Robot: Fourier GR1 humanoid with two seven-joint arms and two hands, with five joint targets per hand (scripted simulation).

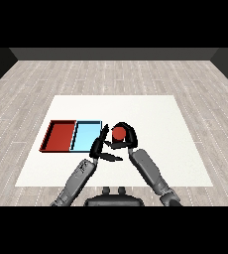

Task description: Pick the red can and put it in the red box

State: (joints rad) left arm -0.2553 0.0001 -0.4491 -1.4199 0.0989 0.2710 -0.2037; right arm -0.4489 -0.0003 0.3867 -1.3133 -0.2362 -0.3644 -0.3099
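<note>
Probably a light, rigid little thing, that red can (118, 133), smooth-sided and likely a bit slippery, so best taken around the curved wall near mid-height rather than pinched at the rim. Not fragile by the look of it, though prone to rolling if tipped. Looks like a short plain red cylinder, round top facing up, no label to make out. Sits just right of the light blue tray (86, 136), cradled by the right hand (127, 134), whose fingers curl over and around it. Hard to say whether lifted off the table (150, 114) or resting on it. Left hand (99, 146) close on the can's left, fingers straight and relaxed, holding nothing. Red tray (59, 135) on the far side of the light blue tray from the can, nothing inside.
</note>
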